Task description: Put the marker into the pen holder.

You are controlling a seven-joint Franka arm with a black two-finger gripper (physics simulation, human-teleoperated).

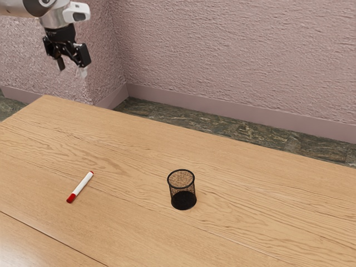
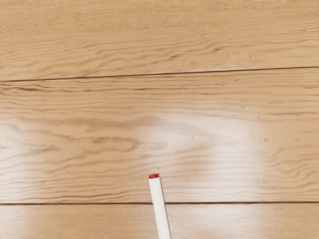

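Tool (image 1: 72, 68) raised, fingers apart. White marker (image 1: 81, 186), red at both ends, lies on wood-grain table (image 1: 128, 144). Round black wire-mesh pen holder (image 1: 183, 201) stands upright, well apart from marker.

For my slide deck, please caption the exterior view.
Marker lying on the table, pen holder upright and empty, open gripper raised.

The arm (image 1: 19, 8) is occupying the exterior view's upper left corner. Below its pale wrist (image 1: 54, 20), the black gripper (image 1: 72, 68) is hanging, pointing downward, its fingers (image 1: 61, 64) standing apart.
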